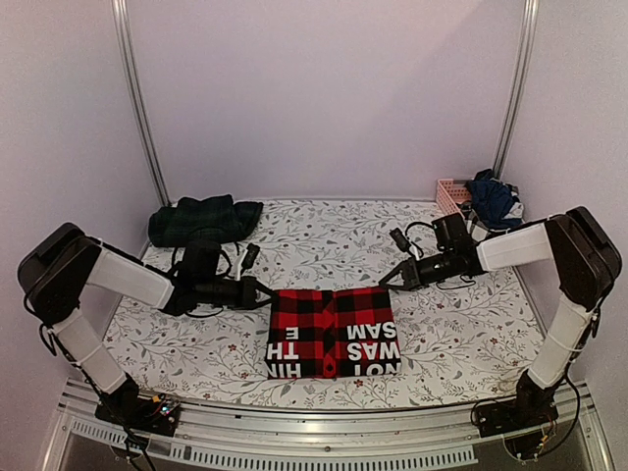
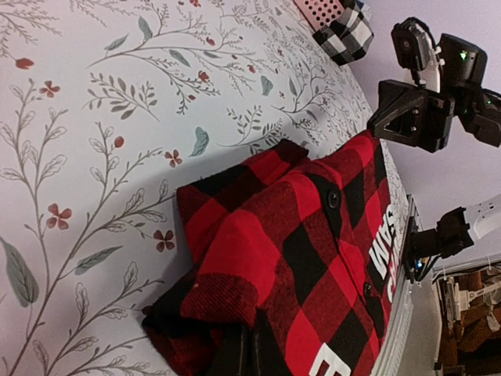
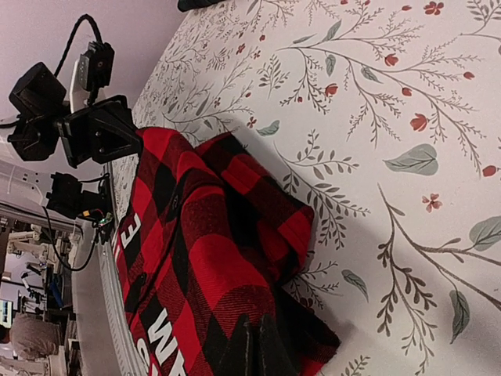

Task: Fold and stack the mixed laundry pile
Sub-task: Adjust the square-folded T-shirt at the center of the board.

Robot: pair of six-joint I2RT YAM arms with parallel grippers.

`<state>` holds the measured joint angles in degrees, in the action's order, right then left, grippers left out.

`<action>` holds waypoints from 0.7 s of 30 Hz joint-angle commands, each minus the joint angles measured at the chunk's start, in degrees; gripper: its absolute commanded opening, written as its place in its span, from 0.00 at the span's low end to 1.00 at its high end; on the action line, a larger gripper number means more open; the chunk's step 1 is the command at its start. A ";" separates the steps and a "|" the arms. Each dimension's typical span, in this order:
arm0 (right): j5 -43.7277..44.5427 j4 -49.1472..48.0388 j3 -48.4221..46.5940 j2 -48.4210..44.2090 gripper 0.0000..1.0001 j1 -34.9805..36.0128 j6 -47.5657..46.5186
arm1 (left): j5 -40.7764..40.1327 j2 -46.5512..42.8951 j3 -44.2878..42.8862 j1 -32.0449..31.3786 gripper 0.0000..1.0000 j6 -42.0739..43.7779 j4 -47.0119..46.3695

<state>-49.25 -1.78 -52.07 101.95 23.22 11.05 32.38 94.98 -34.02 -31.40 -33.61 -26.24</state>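
Near the front edge of the desk [image 1: 324,245], between the two arms, I see the flannel shirt [image 1: 334,332]. It is folded into a thick, soft rectangle of red-and-black checks, with bold white block letters printed over them along its near side. Close up, the weave looks brushed and fuzzy, and small dark buttons [image 2: 334,198] run along a placket.

The left claw [image 1: 265,294] sits at the shirt's far left corner. Its jaws are pressed together on the cloth, which bunches into a rounded ridge against them. The right claw [image 1: 388,283] is at the far right corner, likewise pinching a puckered fold of flannel.

A smooth white cloth [image 2: 94,157] printed with leafy sprigs and small red flowers covers the desk.

Well apart from the shirt, at the far left, a dark green tartan piece [image 1: 201,221] lies in a crumpled mound. At the far right corner stands a pink basket [image 1: 449,191] of perforated plastic, with navy clothes [image 1: 493,199] heaped loosely at it. The left wrist view shows a black-and-white checked piece [image 2: 344,35] by the basket.
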 commanded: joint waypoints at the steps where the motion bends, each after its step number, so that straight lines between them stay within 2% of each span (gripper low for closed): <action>1: 1.00 2.53 -0.85 -4.21 0.01 0.21 -0.97 | 1.42 -3.20 -0.57 0.95 0.00 -0.08 -2.48; 2: 0.89 4.17 -0.86 -4.61 0.16 0.13 -0.99 | 1.23 -3.32 -0.85 0.97 0.00 0.34 -1.81; 3: 0.93 5.07 -0.54 -5.01 0.37 0.03 -1.35 | 1.04 -3.12 -1.31 1.06 0.00 0.74 -0.97; 4: 1.43 5.29 0.16 -5.36 0.54 -0.11 -1.23 | 1.15 -2.80 -1.68 1.05 0.00 1.03 -0.49; 5: 1.67 5.25 1.01 -5.92 0.62 -0.33 -0.86 | 1.41 -2.28 -1.95 1.06 0.00 1.11 -0.40; 6: 1.32 5.09 1.76 -6.36 0.65 -0.78 -0.16 | 1.57 -1.86 -2.00 1.07 0.00 0.98 -0.46; 10: 0.01 5.66 3.96 -6.11 0.65 -2.05 2.01 | 1.12 -1.31 -1.27 1.02 0.00 0.53 -1.58; 15: -0.18 3.02 5.36 -2.75 0.58 -1.97 4.07 | 0.65 -0.63 -0.96 1.09 0.00 0.17 -2.46; 19: -3.30 -1.52 4.27 -0.62 0.42 -1.01 5.60 | 0.66 0.78 -1.11 1.16 0.00 0.23 -3.12; 21: -4.40 -2.71 2.92 -0.19 0.27 -0.06 6.03 | 1.06 1.18 -1.10 1.24 0.00 0.10 -3.64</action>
<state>-50.22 0.05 -47.20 100.55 21.69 15.44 33.23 94.63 -34.76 -30.83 -33.67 -27.64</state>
